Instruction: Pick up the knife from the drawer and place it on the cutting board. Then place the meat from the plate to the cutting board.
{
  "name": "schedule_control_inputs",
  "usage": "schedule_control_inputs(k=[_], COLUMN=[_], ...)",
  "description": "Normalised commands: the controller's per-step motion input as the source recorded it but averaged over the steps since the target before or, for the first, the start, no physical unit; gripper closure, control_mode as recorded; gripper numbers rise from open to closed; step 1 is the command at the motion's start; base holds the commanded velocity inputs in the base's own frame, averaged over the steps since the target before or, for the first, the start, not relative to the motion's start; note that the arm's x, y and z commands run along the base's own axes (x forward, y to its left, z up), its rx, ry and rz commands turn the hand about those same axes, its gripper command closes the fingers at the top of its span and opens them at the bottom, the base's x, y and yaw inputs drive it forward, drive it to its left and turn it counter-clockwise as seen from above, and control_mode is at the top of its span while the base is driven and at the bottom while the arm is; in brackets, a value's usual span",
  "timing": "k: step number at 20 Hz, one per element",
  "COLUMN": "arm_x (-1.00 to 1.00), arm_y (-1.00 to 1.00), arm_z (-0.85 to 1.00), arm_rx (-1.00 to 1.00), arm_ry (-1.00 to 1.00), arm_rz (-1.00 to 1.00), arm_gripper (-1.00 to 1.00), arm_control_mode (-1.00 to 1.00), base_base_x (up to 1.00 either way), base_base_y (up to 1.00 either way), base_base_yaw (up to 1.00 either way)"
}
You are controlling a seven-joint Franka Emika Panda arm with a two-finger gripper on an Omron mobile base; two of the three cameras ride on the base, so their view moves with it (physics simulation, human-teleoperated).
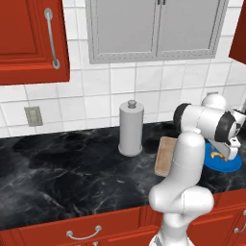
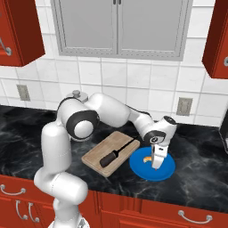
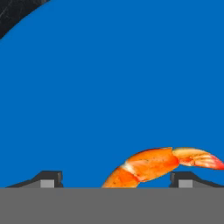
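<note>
The dark knife (image 2: 116, 153) lies diagonally on the tan cutting board (image 2: 99, 156), which shows behind the arm in the left base view (image 1: 165, 156). Right of the board sits the blue plate (image 2: 165, 171) (image 1: 229, 166) (image 3: 109, 78), carrying the orange, curved meat (image 2: 146, 159) (image 1: 218, 156) (image 3: 151, 166). My gripper (image 2: 156, 165) (image 3: 118, 179) points straight down onto the plate, open. In the hand view the meat lies between the two fingertips (image 3: 51, 178), closer to the right one, with a gap on the left.
A grey paper-towel roll (image 1: 131, 127) stands on the black marble counter (image 1: 72, 168) left of the board. Red drawer fronts with silver handles (image 1: 84, 234) (image 2: 196, 217) run shut below the counter edge. Red wall cabinets (image 1: 29, 38) hang above.
</note>
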Motion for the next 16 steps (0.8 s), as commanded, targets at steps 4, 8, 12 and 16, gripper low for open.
schedule_control_inputs(k=[4, 8, 12, 16], arm_x=[-0.15, -0.20, -0.11, 0.00], arm_y=[1.00, 1.00, 1.00, 1.00], arm_z=[-1.00, -1.00, -1.00, -1.00], arm_rx=[0.00, 0.00, 0.00, 0.00], arm_ry=[-0.03, -0.01, 0.00, 0.00], arm_rz=[-0.10, -0.16, -0.18, -0.19], arm_gripper=[1.00, 1.00, 1.00, 1.00], arm_control_mode=[-1.00, -1.00, -1.00, -1.00], base_base_x=[0.00, 0.00, 0.00, 0.00], base_base_y=[0.00, 0.00, 0.00, 0.00], base_base_yaw=[0.00, 0.00, 0.00, 0.00])
